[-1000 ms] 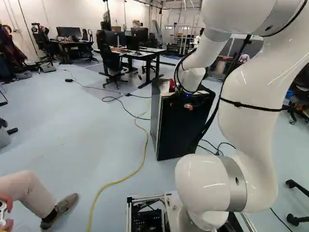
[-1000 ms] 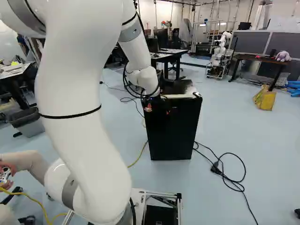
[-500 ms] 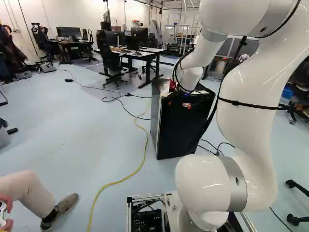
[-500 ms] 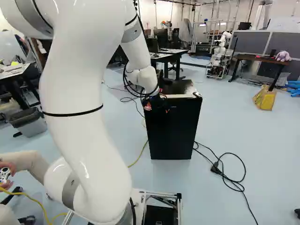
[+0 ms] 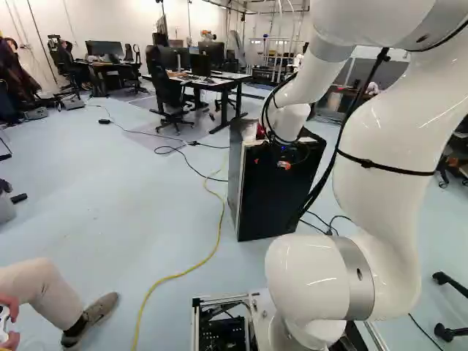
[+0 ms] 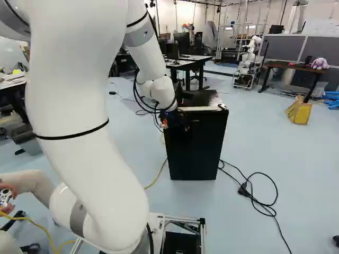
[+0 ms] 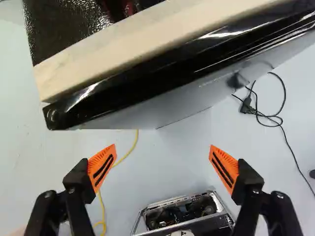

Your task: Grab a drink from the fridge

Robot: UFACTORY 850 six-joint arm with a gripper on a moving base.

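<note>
The black fridge [image 5: 274, 201] stands upright ahead of the base, its front face showing no visible gap. At its upper front, my gripper [image 5: 284, 159] hangs below the white wrist; in the right base view the gripper [image 6: 172, 123] is near the upper left corner of the front. In the wrist view the fridge's pale top edge [image 7: 123, 54] and glossy black rim lie ahead of the fingers. The open gripper [image 7: 162, 147] has its orange pads wide apart, with nothing between them, on the front side of that rim. Something red, likely a drink can, can be made out on top of the fridge.
A yellow cable [image 5: 208, 259] runs along the floor left of the fridge; a black cable [image 6: 259, 196] lies right of it. Desks [image 5: 219, 82] stand behind. Another robot [image 6: 248, 63] is farther back. A seated person's leg [image 5: 47, 292] is beside the base.
The arm has drawn back a little, its wrist and gripper shifting slightly left in the right base view. Fridge and base have stayed put.
</note>
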